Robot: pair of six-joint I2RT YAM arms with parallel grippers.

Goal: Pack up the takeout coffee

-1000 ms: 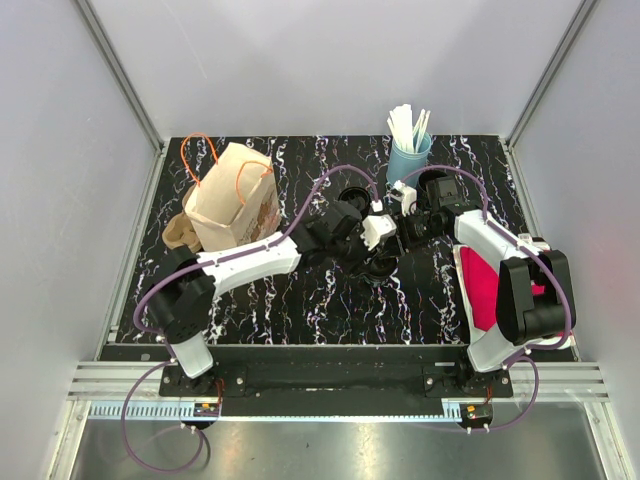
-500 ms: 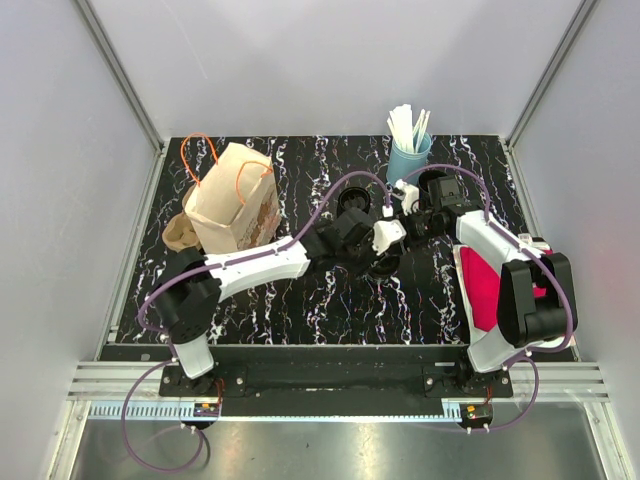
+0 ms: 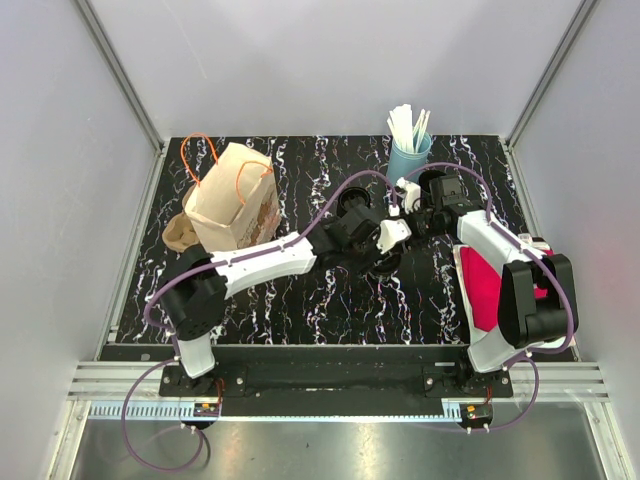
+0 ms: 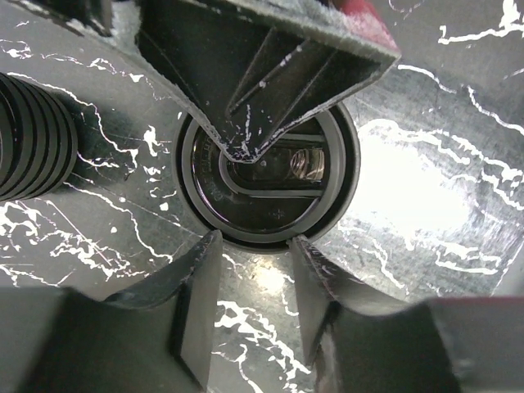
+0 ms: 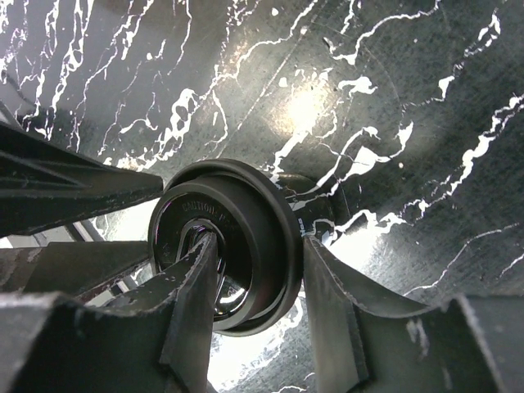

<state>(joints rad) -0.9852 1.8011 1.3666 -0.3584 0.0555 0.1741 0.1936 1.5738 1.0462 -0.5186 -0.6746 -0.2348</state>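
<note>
Mid-table, one black lid [image 4: 270, 214] sits between the two claws. The right gripper [image 5: 258, 246] has its fingers about half apart and clamped on the lid, one in the centre recess and one against the outer rim. The left gripper [image 4: 254, 246] is roughly half open, holding nothing, with only bare table [image 3: 300, 300] between its fingers and their tips at the lid's edge. One ribbed stack of black lids [image 4: 33, 135] lies close beside it, one paper bag [image 3: 235, 198] stands far left, and one blue cup [image 3: 408, 160] of white sticks stands at the back, just right of centre.
</note>
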